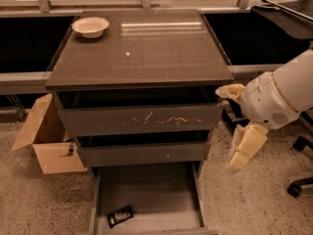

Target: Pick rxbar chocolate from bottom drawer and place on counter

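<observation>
The rxbar chocolate, a small black wrapper with white lettering, lies on the floor of the open bottom drawer, near its front left. The counter is the glossy grey-brown cabinet top above. My gripper, cream-coloured, hangs down from the white arm to the right of the cabinet. It is level with the middle drawer, apart from the cabinet, and well above and to the right of the bar.
A white bowl sits at the counter's back left corner. The scratched-front drawer and the middle drawer are slightly pulled out. An open cardboard box stands on the floor at left. A chair base is at right.
</observation>
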Action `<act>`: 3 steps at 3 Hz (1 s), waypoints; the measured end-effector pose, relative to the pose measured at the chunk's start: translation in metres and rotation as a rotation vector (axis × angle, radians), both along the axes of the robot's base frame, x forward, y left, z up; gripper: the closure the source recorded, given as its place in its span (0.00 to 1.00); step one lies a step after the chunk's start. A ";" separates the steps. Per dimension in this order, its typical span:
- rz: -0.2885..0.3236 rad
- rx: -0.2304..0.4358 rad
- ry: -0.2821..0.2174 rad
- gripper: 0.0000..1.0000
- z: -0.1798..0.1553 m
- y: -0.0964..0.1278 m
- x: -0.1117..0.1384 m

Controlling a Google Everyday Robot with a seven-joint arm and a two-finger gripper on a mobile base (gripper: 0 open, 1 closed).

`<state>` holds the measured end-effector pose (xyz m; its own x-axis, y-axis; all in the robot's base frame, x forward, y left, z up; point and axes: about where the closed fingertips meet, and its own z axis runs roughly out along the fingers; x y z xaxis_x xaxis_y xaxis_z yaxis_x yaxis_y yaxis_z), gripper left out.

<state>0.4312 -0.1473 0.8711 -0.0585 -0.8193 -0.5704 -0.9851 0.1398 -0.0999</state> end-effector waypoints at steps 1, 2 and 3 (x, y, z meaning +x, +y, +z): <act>0.028 0.037 0.013 0.00 -0.041 0.007 0.004; 0.121 0.118 0.037 0.00 -0.102 0.025 0.011; 0.173 0.196 0.068 0.00 -0.139 0.038 0.017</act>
<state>0.4487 -0.1090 0.7316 0.0292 -0.6946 -0.7188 -0.9996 -0.0209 -0.0204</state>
